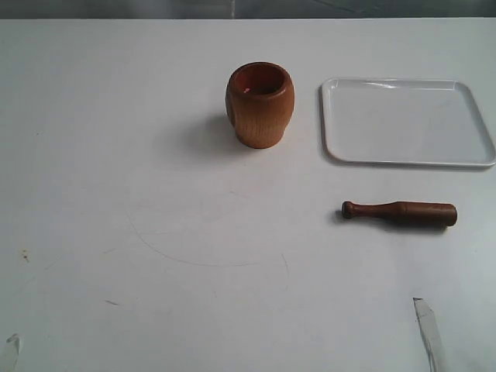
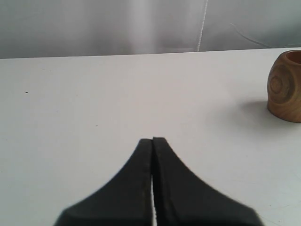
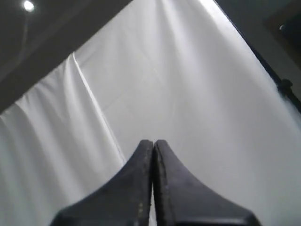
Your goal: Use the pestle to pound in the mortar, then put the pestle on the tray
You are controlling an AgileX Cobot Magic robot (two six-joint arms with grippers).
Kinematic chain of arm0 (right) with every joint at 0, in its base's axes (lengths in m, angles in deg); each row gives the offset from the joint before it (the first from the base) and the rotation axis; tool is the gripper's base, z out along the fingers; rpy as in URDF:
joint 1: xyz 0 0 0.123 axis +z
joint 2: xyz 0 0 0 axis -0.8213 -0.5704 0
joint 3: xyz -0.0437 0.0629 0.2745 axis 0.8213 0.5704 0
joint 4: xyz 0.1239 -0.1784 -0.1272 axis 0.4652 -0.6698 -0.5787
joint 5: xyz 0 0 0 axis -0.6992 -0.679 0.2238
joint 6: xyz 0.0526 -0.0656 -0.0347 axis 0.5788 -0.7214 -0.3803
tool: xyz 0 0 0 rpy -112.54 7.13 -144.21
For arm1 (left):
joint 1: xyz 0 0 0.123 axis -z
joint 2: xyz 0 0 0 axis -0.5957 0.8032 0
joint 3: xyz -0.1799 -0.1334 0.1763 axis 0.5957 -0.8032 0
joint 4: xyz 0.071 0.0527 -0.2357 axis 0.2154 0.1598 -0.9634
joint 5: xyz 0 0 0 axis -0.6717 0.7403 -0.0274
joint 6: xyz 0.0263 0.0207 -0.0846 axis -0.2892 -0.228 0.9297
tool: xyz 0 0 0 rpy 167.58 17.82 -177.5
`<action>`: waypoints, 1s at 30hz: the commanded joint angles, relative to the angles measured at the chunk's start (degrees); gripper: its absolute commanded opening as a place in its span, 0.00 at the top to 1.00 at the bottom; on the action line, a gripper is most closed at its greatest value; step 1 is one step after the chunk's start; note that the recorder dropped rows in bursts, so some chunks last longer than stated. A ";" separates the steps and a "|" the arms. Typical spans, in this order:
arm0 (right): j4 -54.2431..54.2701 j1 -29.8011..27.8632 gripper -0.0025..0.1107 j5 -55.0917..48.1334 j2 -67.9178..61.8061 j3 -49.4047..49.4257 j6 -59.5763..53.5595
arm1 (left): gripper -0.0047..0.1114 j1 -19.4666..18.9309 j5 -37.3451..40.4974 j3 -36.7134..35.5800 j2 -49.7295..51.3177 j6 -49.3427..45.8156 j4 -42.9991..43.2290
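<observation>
**Exterior view**
- Mortar (image 1: 260,105): upright on the white table (image 1: 116,194), round mouth up, shadow thrown to its left; reddish inside, contents too dim to tell.
- Tray (image 1: 408,124): flat on the table, just to the right of the mortar, a narrow gap between the two.
- Pestle (image 1: 399,212): lying flat on the table, nearer the camera than the tray and apart from it; knob end pointing left, thick end right; untouched by either gripper.

**Left wrist view**
- Left gripper (image 2: 153,140): black fingers pressed flat together, clenched on nothing, poised over bare table.
- Mortar (image 2: 286,87): cut off by the picture's edge, standing on the table, well apart from the fingertips; ringed grain showing on its side.
- Backdrop (image 2: 117,28): pale grey, beyond the table's far edge.

**Right wrist view**
- Right gripper (image 3: 154,141): black fingers closed tip to tip, nothing between them.
- White surface (image 3: 164,84): creased, filling most of the picture; table or hanging sheet, cannot tell.
- Light (image 3: 28,5): small bright spot in a dark corner.
</observation>
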 commanded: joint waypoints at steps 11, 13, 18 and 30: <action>-29.75 0.23 0.98 -22.28 -16.91 -26.51 -29.80 | 0.96 0.44 -0.17 -0.03 -0.07 0.47 -0.42; -31.06 0.23 0.98 -41.31 -25.98 -33.81 -35.32 | 0.96 0.44 -0.17 -0.03 -0.07 0.47 -0.42; -33.14 2.73 0.98 -72.36 -46.44 -46.12 -37.47 | 0.96 0.44 -0.17 -0.03 -0.07 0.47 -0.42; -23.33 18.85 0.90 -82.69 -74.01 -46.28 -55.64 | 0.96 0.44 -0.17 -0.03 -0.07 0.47 -0.42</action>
